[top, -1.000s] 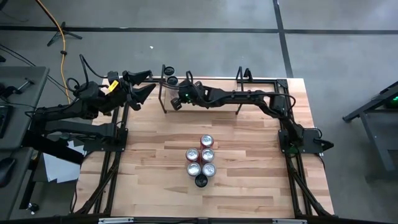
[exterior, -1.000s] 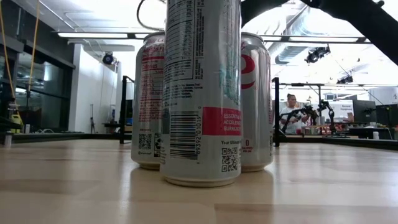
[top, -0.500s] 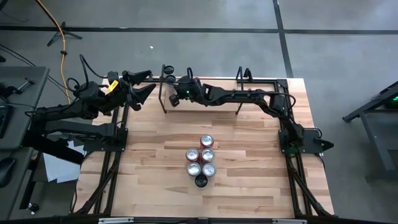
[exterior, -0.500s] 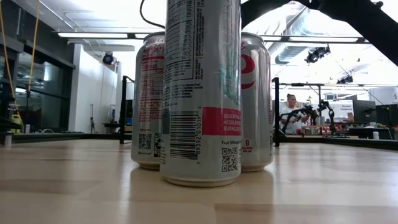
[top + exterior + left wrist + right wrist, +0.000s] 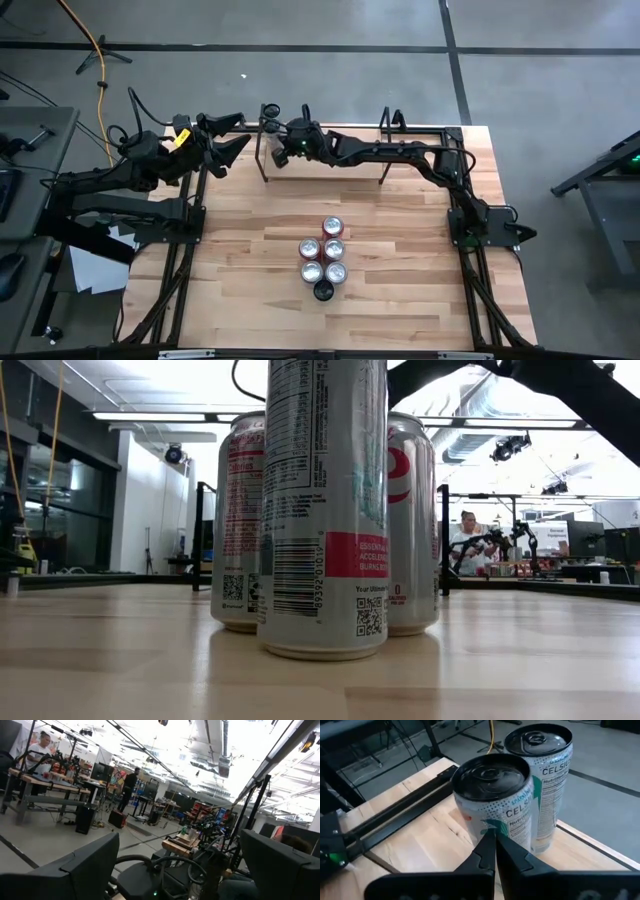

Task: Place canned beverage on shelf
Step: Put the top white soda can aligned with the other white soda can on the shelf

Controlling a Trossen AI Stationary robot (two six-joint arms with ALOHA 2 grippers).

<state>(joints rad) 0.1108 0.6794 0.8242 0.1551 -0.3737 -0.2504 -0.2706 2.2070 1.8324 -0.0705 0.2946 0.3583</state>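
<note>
Two silver-and-teal cans stand upright side by side on the shelf's pale plank [image 5: 420, 835], the nearer can [image 5: 492, 795] and the farther can [image 5: 540, 775]. In the high view they show at the shelf's left end [image 5: 270, 120]. My right gripper [image 5: 492, 837] is shut, with its tips against or just short of the nearer can's side; in the high view it reaches over the shelf [image 5: 350, 172] from the right [image 5: 281, 141]. My left gripper [image 5: 228, 133] waits open and empty at the table's far left; it also shows in the left wrist view [image 5: 180, 870]. My right gripper's shut fingertips [image 5: 489, 840] stand at the upper side wall of the nearer can, coming level from the table's right. I cannot tell whether they touch it. The can stands upright with its bottom on the plank.
Several more cans [image 5: 322, 258] stand upright in a cluster at the table's middle, and they fill the low view [image 5: 325, 510]. The shelf's black rod uprights [image 5: 264, 165] stand near the gripper. Bare wood lies to the left and right of the cluster.
My right gripper has gone toward the table's far left, closer to the two cans on the shelf.
</note>
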